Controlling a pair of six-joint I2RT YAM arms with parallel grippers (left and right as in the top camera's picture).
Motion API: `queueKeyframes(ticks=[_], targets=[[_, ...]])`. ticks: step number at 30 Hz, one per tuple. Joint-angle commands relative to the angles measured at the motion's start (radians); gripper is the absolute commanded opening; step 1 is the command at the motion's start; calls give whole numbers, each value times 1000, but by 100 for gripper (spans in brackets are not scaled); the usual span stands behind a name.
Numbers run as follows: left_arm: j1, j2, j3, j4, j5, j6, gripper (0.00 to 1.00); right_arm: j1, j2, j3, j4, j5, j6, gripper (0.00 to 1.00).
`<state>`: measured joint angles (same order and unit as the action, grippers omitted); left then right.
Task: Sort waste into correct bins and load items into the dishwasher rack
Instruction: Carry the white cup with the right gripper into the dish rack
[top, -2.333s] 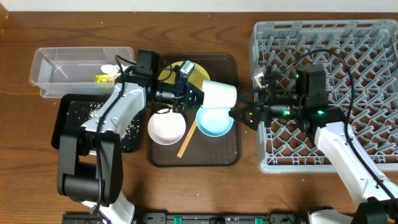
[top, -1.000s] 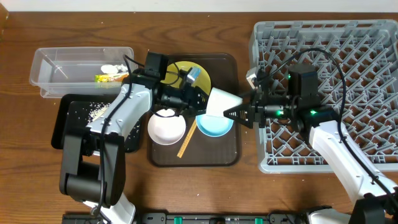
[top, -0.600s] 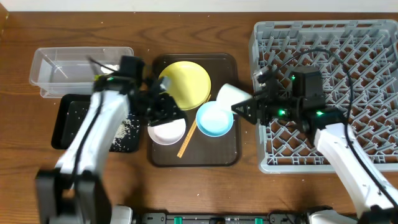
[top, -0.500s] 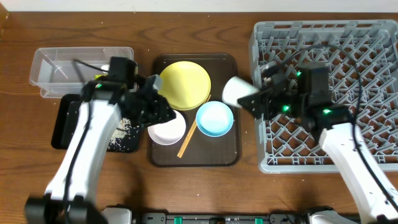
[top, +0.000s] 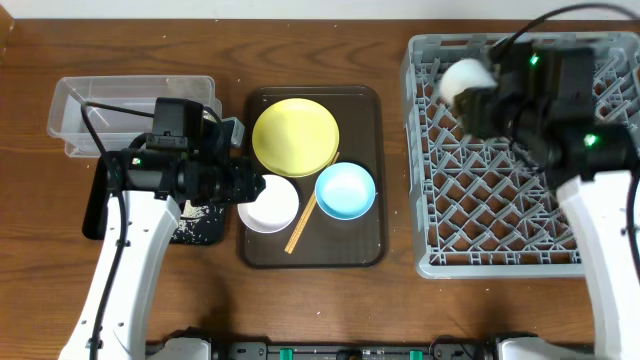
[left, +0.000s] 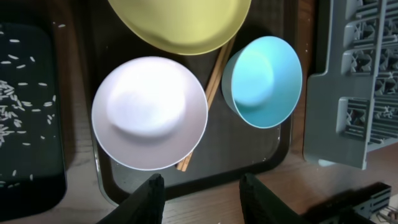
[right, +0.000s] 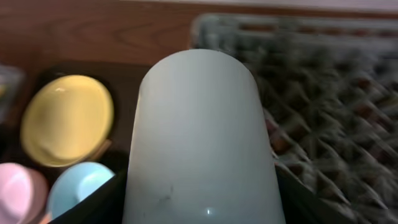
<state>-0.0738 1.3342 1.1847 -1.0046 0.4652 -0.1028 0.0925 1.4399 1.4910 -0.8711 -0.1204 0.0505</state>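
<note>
The left pincer (left: 202, 198) hangs released, nothing between its jaws, at the left edge of the white bowl (left: 149, 112) on the brown tray (top: 365, 250). Chopsticks (left: 208, 102) lie between that bowl and the blue bowl (left: 264, 81). Far right, the right pincer (top: 487, 97) clamps the cup (top: 462, 78), which juts out to its left above the back left corner of the rack (top: 500, 220).
</note>
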Motion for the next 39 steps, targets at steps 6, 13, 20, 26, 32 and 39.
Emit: queueKeyframes(ticks=[6, 13, 20, 26, 32, 39], targets=[[3, -1, 12, -5, -13, 12, 42, -97, 283, 337, -181, 114, 16, 1], [3, -1, 12, -5, -13, -3, 42, -142, 544, 569, -300, 186, 45, 1], [3, -1, 12, -5, -14, -6, 43, -164, 653, 592, -274, 210, 61, 1], [3, -1, 12, -6, -13, -6, 42, -164, 700, 592, -261, 210, 61, 1], [3, -1, 12, -12, -13, -6, 43, -163, 706, 592, -226, 201, 61, 1], [3, 0, 12, -13, -13, -6, 42, -163, 706, 590, -220, 172, 61, 6]])
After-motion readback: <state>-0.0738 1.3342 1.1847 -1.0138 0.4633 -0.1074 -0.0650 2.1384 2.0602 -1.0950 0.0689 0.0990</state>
